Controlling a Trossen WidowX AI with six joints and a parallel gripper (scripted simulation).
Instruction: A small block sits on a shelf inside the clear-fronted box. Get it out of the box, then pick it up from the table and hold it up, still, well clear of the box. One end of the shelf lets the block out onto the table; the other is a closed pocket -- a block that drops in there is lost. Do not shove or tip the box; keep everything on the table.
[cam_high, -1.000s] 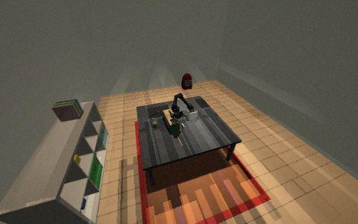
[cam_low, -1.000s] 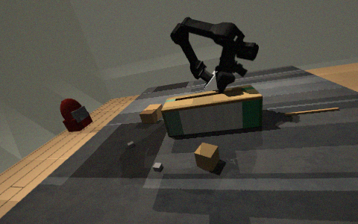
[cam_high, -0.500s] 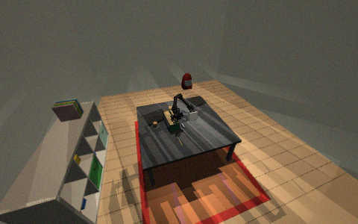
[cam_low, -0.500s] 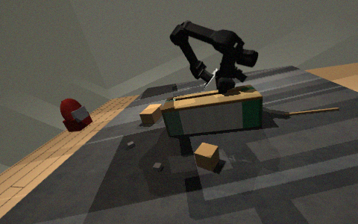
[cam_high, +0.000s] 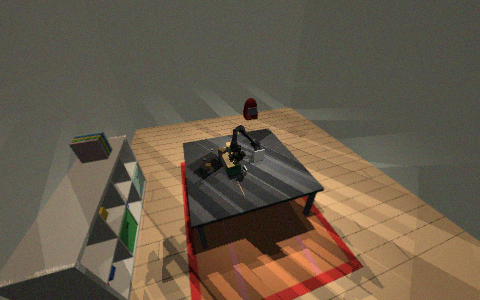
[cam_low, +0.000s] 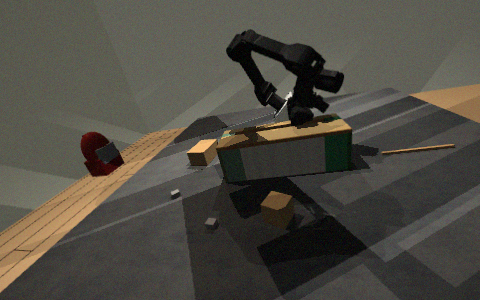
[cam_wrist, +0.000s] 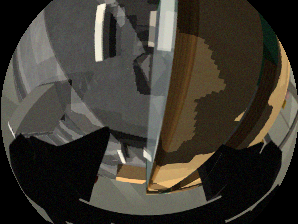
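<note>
Your two black angular gripper fingers stand apart, with a tan wooden box top (cam_wrist: 205, 95) between and beyond them.

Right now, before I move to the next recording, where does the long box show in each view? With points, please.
The long box (cam_high: 232, 171) (cam_low: 285, 162) (cam_wrist: 187, 115):
Top: near the picture's centre, on the table, partly behind the arm (cam_high: 239, 131) (cam_low: 270, 46).
Exterior: right of centre, below the arm, its long front showing.
Wrist: right of centre, its tan top filling much of that side.
Shared landmark: the dark table top (cam_high: 270, 192) (cam_low: 135, 240) (cam_wrist: 75, 55).
</note>
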